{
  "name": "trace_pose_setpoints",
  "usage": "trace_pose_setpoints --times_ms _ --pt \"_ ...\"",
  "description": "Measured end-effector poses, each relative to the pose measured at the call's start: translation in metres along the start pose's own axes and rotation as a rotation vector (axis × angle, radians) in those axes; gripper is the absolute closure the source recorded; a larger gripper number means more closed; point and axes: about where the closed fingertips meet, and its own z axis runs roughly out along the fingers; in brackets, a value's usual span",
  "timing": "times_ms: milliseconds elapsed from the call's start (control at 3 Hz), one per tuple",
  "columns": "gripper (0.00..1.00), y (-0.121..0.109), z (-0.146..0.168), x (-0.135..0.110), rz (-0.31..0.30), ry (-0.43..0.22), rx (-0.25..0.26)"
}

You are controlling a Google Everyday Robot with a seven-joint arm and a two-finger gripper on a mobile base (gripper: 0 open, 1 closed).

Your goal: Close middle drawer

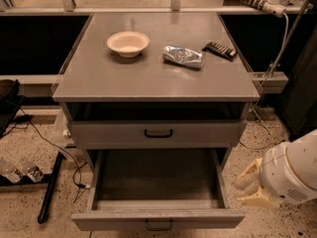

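The middle drawer is pulled far out of the grey cabinet, showing a deep bare grey interior. Its flat front with a small black loop handle is at the bottom edge of the view. My gripper, cream-coloured on a white arm, hangs to the right of the open drawer, beside its right wall and apart from it. It holds nothing that I can see.
Above the open drawer is another grey drawer front with a black handle. The cabinet top carries a white bowl, a crumpled foil packet and a dark bar. Cables and a black pole lie on the floor at left.
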Motion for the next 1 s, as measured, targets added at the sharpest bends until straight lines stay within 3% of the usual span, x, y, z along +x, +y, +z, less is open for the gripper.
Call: trace_pose_setpoints --times_ms 333,667,1000 --pt "0.89 0.000 0.000 0.000 0.000 0.000 -0.001" --pt "1.00 0.002 0.010 0.000 0.012 -0.021 -0.025" --pt "1.00 0.003 0.062 0.006 0.094 -0.077 -0.101"
